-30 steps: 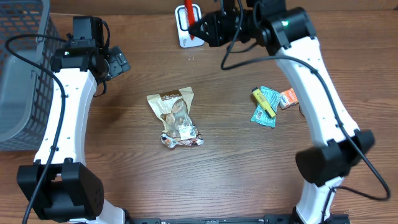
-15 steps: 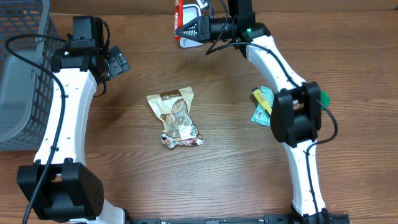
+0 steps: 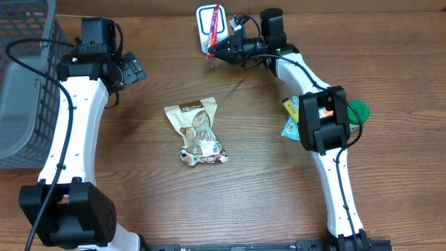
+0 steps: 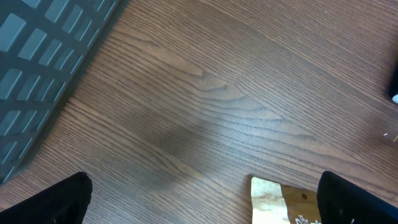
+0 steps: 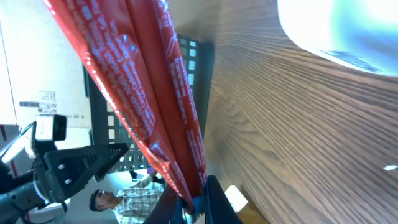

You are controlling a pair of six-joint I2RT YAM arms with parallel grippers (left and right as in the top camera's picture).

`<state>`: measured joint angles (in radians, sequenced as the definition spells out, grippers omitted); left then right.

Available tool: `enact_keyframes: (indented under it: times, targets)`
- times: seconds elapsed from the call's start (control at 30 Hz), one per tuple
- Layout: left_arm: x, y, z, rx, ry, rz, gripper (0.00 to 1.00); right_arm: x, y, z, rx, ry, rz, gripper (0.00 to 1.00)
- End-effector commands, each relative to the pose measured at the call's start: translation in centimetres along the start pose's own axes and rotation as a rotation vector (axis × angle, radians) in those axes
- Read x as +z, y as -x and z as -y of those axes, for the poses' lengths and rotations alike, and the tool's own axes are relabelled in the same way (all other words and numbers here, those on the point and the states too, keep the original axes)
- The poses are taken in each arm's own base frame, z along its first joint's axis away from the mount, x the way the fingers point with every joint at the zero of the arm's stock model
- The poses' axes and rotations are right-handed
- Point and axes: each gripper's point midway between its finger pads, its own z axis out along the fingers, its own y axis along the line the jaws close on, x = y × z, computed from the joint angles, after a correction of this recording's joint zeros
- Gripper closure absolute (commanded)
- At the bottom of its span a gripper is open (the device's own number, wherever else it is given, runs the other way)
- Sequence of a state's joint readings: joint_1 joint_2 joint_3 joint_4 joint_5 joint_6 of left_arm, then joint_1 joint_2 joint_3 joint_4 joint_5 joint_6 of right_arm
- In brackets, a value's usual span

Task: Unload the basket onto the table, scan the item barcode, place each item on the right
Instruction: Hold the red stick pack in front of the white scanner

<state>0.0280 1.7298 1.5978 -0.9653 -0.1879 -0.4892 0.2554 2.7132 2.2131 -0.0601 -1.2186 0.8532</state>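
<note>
You have two arms over the counter (image 3: 265, 181). There is one grey basket (image 3: 21, 104) at its left edge and one white scanner (image 3: 204, 31) at its far edge. There is also one red packet (image 3: 215, 17), which is the item to scan.

Your right jaws are pinched tight on the lower end of the red packet. It is held up off the wood and stands across the scanner's face.

Your left jaws stand wide with nothing between them, above bare wood near the basket. One brown snack bag (image 3: 197, 131) lies alone mid-counter, and its corner shows at the bottom of the left wrist view.

Beside the right arm (image 3: 327, 125) you can count one teal packet (image 3: 289, 130) with one yellow packet (image 3: 291, 109) on it. The arm covers part of the rest of that heap.

Against a second ago:
- The right arm has swung in, so its links now run nearly straight up from the near edge.
- It now partly hides the orange packet that showed in the heap.
- Half a second ago the red packet was higher up over the scanner, and it is now lower, in front of the window.
- The left arm (image 3: 70, 125), the snack bag and the basket have not shifted.
</note>
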Motion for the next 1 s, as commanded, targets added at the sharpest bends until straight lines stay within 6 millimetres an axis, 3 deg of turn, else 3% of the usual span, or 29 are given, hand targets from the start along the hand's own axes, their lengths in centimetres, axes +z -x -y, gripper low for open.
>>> enact_keyframes:
  times: [0.0,0.2,0.6,0.73,0.97]
  targets:
    - [-0.5,0.4,0.0,0.017,-0.004,0.015,0.00,0.4,-0.1,1.2,0.023,-0.002,-0.002,0.97]
    - [-0.5,0.4,0.0,0.017,-0.004,0.015,0.00,0.6,0.2,2.9,0.051,-0.042,0.032,0.97]
    - [-0.5,0.4,0.0,0.017,-0.004,0.015,0.00,0.6,0.4,2.9,0.112,-0.043,0.041,0.96]
    - [-0.5,0.4,0.0,0.017,-0.004,0.015,0.00,0.2,0.7,0.5,0.077,-0.025,0.039,0.96]
    - [-0.5,0.4,0.0,0.017,-0.004,0.015,0.00,-1.2,1.5,-8.3,-0.063,0.027,0.048,0.96]
